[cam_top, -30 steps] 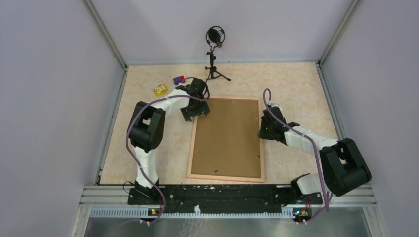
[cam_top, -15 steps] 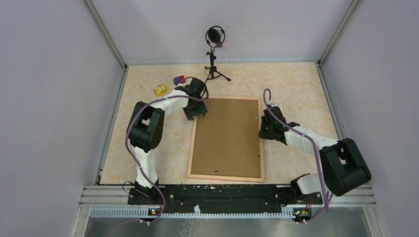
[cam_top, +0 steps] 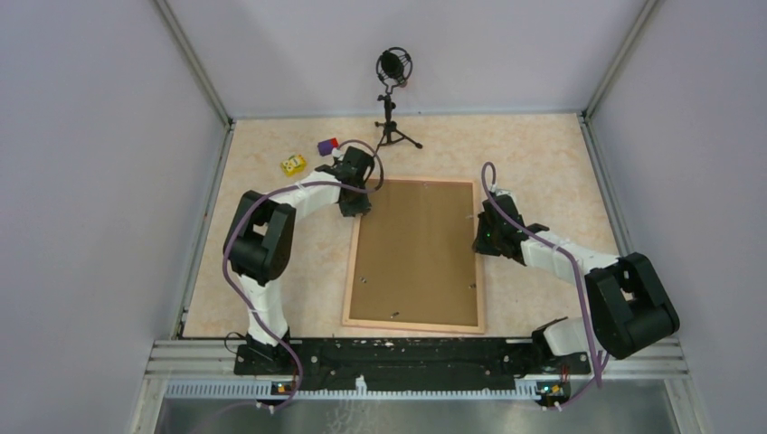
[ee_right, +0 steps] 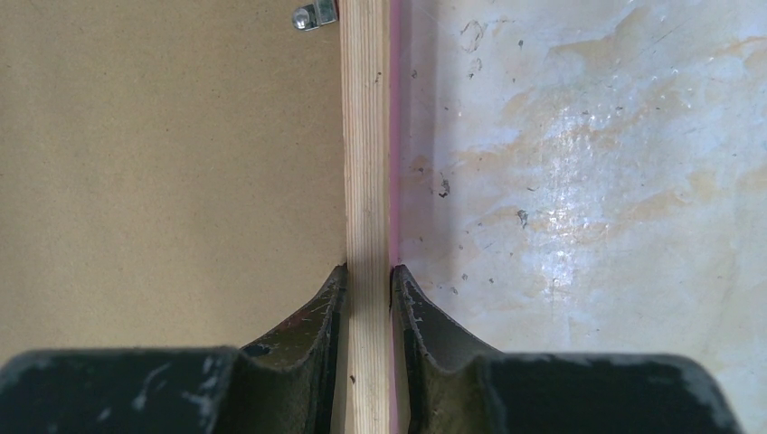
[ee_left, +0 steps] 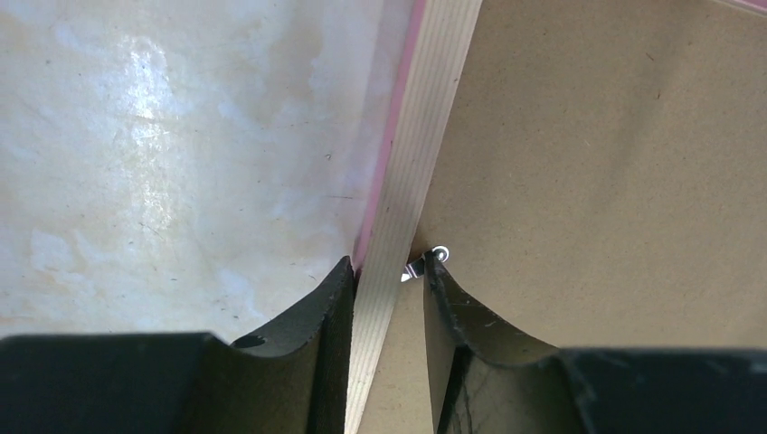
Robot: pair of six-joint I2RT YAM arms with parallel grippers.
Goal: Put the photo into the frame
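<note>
the frame (cam_top: pixel 412 326) is laid face down on the marbled tabletop (cam_top: pixel 543 154), with its near short rail close to the arm bases, and its opening is filled by a brown backing board (cam_top: pixel 416 253). about halfway along the right long rail, the right gripper (ee_right: pixel 369 268) is clamped onto the frame, one finger pressed against the inner side by the board and the other against the pink outer edge. a metal turn clip (ee_right: pixel 314 14) is seen further along that rail, at the board's edge. further away, close to the far left corner, the left long rail is straddled by the left gripper (ee_left: pixel 389 259), which is parted narrowly: the outer finger is touching the pink edge, while a slim gap is seen between the inner finger and the rail, where a small silver fastener (ee_left: pixel 423 263) is lodged. beyond the frame, a yellow toy (cam_top: pixel 292 165) and a purple-and-red block (cam_top: pixel 327 146) are placed near each other at the far left, and a microphone on a tripod (cam_top: pixel 394 68) is stood by the far edge.
</note>
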